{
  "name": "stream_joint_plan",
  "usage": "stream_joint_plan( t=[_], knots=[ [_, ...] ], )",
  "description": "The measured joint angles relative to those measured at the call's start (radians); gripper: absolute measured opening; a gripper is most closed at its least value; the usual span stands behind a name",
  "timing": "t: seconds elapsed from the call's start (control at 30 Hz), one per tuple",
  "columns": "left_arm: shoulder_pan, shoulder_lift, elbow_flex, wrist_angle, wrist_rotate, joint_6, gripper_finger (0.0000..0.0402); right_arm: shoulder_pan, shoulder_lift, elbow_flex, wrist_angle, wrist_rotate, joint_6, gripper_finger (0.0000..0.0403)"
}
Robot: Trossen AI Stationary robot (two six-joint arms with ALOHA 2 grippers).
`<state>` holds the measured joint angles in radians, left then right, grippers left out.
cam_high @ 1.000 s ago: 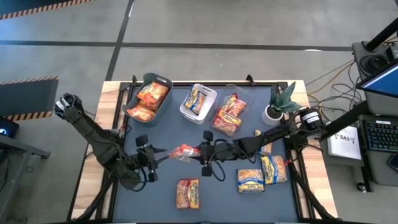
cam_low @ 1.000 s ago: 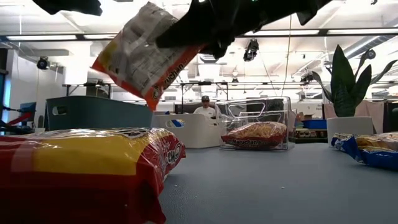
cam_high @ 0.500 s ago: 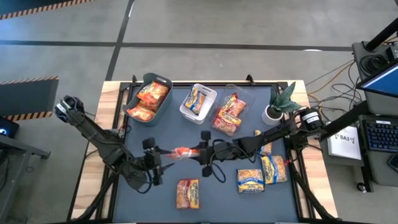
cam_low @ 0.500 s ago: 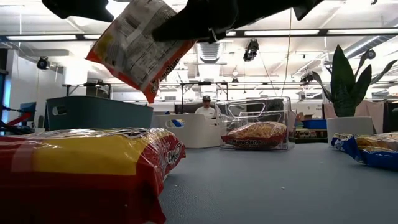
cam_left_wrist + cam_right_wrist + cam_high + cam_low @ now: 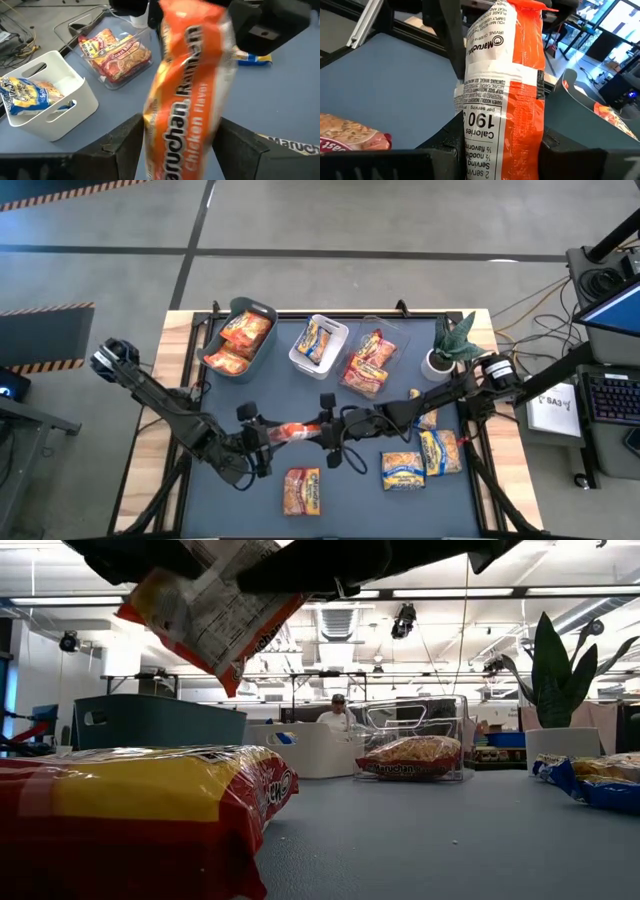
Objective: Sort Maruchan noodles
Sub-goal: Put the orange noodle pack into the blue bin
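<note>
An orange packet (image 5: 292, 429) is hanging above the table's middle, the right gripper (image 5: 322, 430) clenching one end while the left gripper (image 5: 264, 431) is standing with fingers spread around the other end. The right wrist view is showing the packet's printed back; the left wrist view is showing its orange front. In the low view, both grippers are being cut off at the top edge.

Even bright overhead light – ceiling strip lamps (image 5: 455, 590) glare in low view. Soft shadows on counter (image 5: 270, 490). Nearest packet (image 5: 130, 820) blurred; orange packet (image 5: 187, 85) motion-smeared.
</note>
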<state>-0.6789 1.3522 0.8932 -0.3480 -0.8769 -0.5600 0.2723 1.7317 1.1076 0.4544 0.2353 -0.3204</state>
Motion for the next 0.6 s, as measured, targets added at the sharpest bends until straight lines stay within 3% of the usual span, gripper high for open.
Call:
stream_joint_plan(
  t=[0.23,0.5,0.6],
  knots=[
    [0.001,0.031,0.0,0.023,-0.004,0.031,0.0191,0.001,0.0,0.0,-0.001,-0.003,-0.004,0.0116],
    [0.001,0.033,0.002,0.024,-0.012,0.061,0.0111,0.0,0.0,0.0,-0.002,0.0,0.023,0.0135],
    [0.001,0.033,0.008,0.023,-0.012,0.072,0.0102,0.0,0.0,0.0,0.001,0.001,0.032,0.0138]
  ],
)
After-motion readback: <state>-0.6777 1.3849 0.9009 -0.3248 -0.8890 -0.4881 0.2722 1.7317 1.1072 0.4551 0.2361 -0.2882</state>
